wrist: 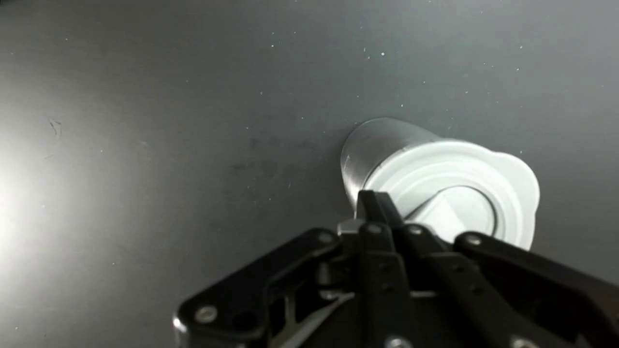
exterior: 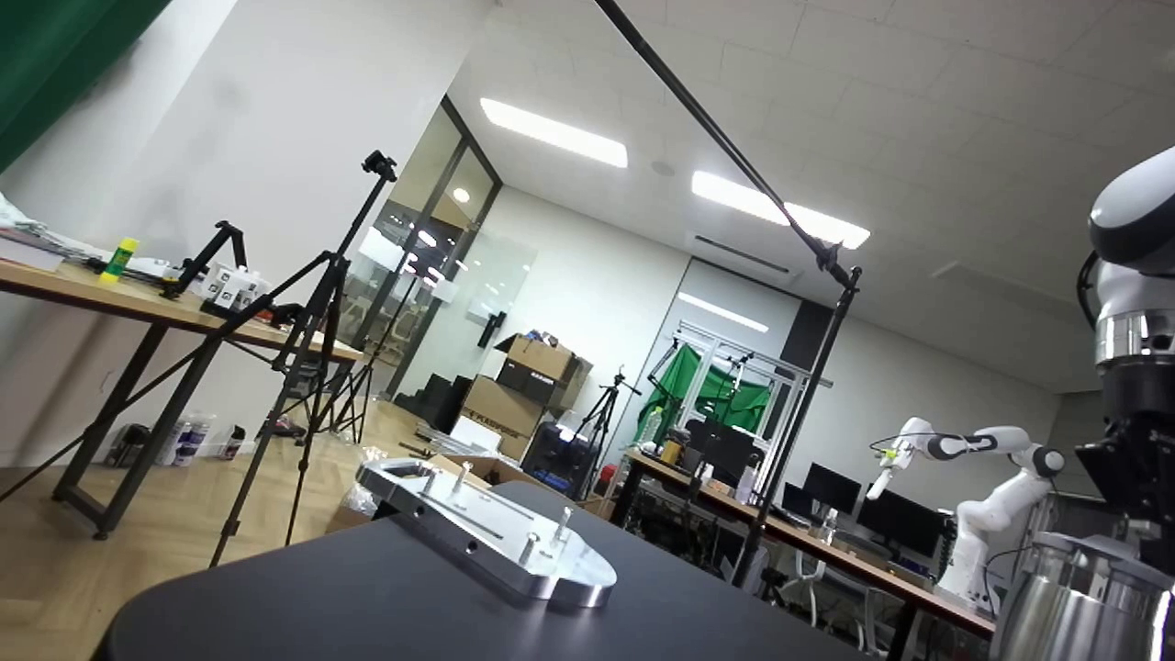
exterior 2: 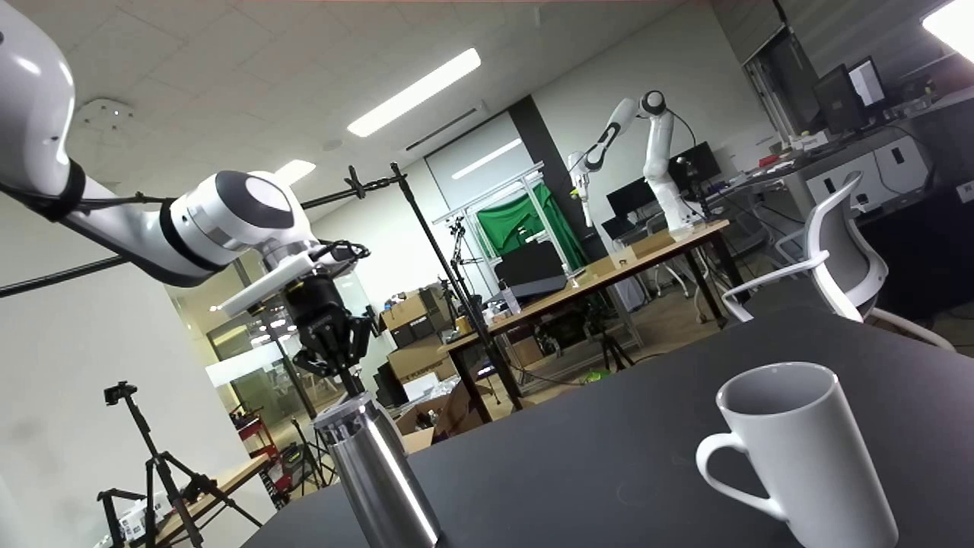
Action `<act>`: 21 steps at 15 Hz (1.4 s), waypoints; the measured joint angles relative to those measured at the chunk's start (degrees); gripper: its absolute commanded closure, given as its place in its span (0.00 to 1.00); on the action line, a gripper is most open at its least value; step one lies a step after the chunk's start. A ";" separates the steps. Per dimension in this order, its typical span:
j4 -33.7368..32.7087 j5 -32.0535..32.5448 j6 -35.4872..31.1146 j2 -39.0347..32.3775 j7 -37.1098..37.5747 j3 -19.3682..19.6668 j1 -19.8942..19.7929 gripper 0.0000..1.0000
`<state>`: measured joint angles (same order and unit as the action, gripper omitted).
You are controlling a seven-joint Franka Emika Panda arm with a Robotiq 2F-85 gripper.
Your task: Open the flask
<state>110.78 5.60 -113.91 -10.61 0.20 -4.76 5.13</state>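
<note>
Fingers [wrist: 370,208], slim and black, pressed together, nothing seen between; tips over left edge of pale round plastic-looking lid [wrist: 449,174] in wrist view, contact can't tell. Under lid: shiny silver steel cylindrical flask [exterior 2: 380,473], upright on matte black worktop [exterior 2: 578,457]. Probably stiff, slick, weighty if full, apt to turn or slide. Likely best hold: lid's round centre insert [wrist: 474,208], not smooth body. Well right of flask, in an exterior view: white handled mug [exterior 2: 803,457].

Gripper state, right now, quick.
Gripper: closed, nothing visible in its grasp; it is at the lid of the flask, contact cannot be told.
</note>
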 measured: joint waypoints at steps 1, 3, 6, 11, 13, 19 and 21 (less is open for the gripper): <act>0.00 0.19 0.02 0.00 0.00 0.00 0.11 1.00; -0.10 0.46 0.76 0.01 0.00 0.00 0.25 1.00; -0.59 0.55 5.03 0.17 0.03 -0.13 0.67 1.00; -2.42 1.58 10.59 1.93 0.15 -0.71 1.63 1.00; -2.76 2.74 8.86 2.76 0.16 -0.70 1.65 1.00; -2.19 4.64 -1.48 2.65 0.45 0.11 1.00 1.00; -1.93 4.64 -2.16 2.18 0.63 0.23 0.84 1.00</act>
<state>108.86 10.23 -116.08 -8.43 0.83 -4.53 5.97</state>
